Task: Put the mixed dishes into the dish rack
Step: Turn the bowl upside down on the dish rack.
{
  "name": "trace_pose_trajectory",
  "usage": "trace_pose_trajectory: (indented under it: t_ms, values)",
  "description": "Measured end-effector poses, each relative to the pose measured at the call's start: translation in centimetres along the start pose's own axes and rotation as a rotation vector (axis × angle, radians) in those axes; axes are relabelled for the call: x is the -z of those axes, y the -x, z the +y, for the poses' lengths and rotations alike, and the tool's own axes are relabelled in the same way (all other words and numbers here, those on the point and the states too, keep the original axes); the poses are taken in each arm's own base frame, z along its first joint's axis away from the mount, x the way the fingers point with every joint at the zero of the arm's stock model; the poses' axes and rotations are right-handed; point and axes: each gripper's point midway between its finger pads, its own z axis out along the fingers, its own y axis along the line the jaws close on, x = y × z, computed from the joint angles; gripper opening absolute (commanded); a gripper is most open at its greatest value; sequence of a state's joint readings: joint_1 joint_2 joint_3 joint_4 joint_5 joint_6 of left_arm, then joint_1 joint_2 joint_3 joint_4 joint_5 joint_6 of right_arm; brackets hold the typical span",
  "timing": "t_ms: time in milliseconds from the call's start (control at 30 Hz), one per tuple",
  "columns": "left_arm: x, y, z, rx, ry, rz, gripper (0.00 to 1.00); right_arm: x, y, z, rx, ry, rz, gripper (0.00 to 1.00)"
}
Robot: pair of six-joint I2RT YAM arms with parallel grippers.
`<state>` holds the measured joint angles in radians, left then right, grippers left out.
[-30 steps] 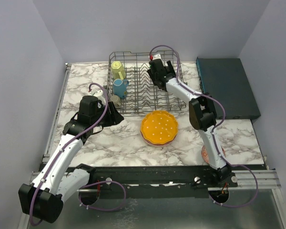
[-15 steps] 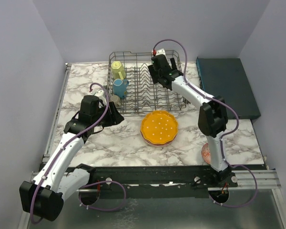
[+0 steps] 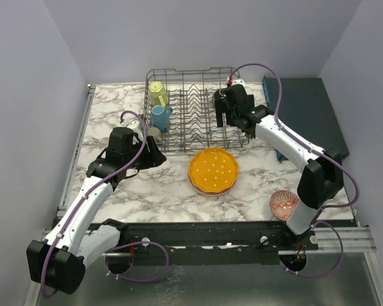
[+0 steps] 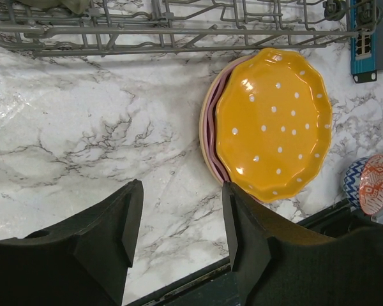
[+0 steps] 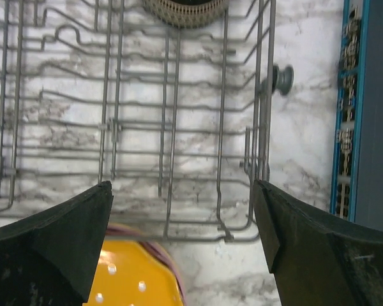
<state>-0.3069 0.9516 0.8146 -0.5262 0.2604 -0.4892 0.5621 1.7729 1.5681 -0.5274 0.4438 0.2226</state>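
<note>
Left end effector (image 4: 179,213): jaws part-way apart with nothing between them; it hangs well above bare table (image 4: 83,140), just left of the orange plate (image 4: 274,121) and near the front left of the rack (image 4: 147,30).
Right end effector (image 5: 182,226): jaws spread wide and empty, above the front right part of the rack, with the plate's rim just past the front rail.
Orange plate: lies flat on the table in front of the rack, between the two arms, on top of a stack.
Pink plate (image 4: 210,137): directly under the orange one, with only its rim showing.
Red bowl (image 3: 284,205): at the near right of the table beside the right arm; in the left wrist view its blue-white outside shows.
Already racked: yellow mug (image 3: 157,94), blue mug (image 3: 159,116) and grey-olive mug (image 3: 154,133), in the left column.
Handling: the plates look stiff, glossy and probably brittle, light enough for one arm, and likely to slip in a pinch.
Where to hold: the scalloped rim, one jaw over and one under, best where the orange rim overhangs the pink.
Risk: lying flat, the plate gives little room for a jaw beneath, so the lower plate may drag along. The plate must be tipped on edge to slot between the tines.
</note>
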Motion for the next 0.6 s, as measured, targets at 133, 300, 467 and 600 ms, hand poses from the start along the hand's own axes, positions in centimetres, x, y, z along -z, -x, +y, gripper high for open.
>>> trace_pose_trajectory:
  t_ms: [133,300,467,600]
  values:
    - [-0.1,0.0,0.1,0.001,0.007,0.002,0.59,2.0,-3.0,-0.7,-0.04,0.022,0.058,0.95]
    - [-0.1,0.0,0.3,0.002,0.014,0.001,0.59,5.3,-5.6,-1.6,-0.106,0.06,0.111,0.95]
    - [-0.2,-0.2,0.4,0.004,0.02,0.007,0.59,8.7,-6.8,-2.6,-0.188,0.083,0.116,0.93]
    - [-0.2,-0.2,0.4,0.004,0.02,0.008,0.59,10.4,-8.8,-3.6,-0.236,0.069,0.154,0.91]
